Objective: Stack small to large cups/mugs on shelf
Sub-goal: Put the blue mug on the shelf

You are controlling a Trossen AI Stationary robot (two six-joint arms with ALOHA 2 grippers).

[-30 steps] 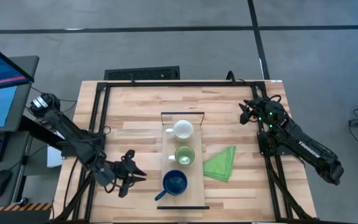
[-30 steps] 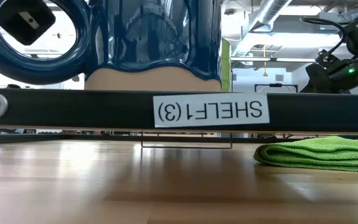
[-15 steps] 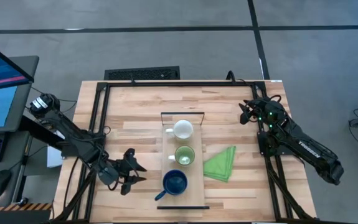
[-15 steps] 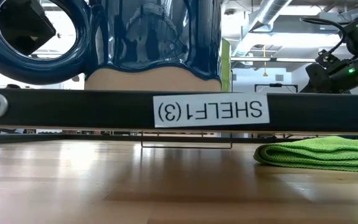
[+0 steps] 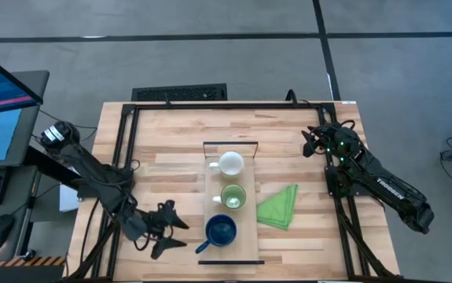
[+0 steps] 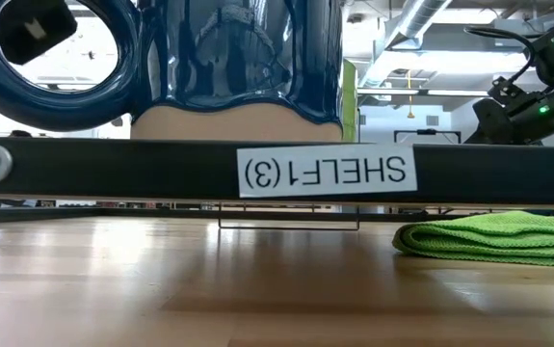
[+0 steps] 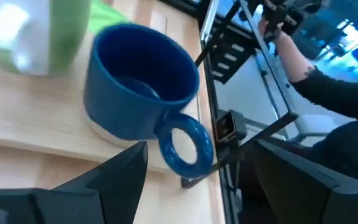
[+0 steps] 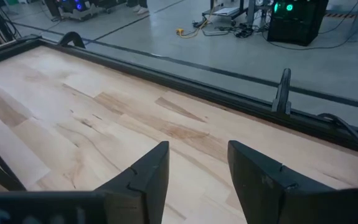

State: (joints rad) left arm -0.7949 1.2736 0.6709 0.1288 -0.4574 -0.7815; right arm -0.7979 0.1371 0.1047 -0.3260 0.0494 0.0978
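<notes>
Three mugs stand by their bases in a row on the shelf point(image 5: 245, 248): a white mug point(image 5: 230, 163) at the far end, a light green mug point(image 5: 233, 196) in the middle, a dark blue mug point(image 5: 221, 230) point(image 7: 141, 87) at the near end. The blue mug's handle point(image 5: 202, 246) point(image 7: 188, 146) points toward the near left. My left gripper point(image 5: 172, 234) point(image 7: 203, 180) is open just left of that handle, its fingers to either side and apart from it. My right gripper point(image 5: 312, 143) point(image 8: 197, 168) waits open at the far right over bare tabletop.
A folded green cloth point(image 5: 279, 207) point(image 6: 498, 236) lies right of the shelf. The shelf's black end bar point(image 6: 113, 172) carries a label. A black frame point(image 5: 123, 157) borders the table. A person's arm point(image 7: 303, 68) shows beyond the table's near edge.
My left gripper has opened wide and shifted a little toward the table's near edge, staying left of the blue mug's handle. The mugs have kept their places.
</notes>
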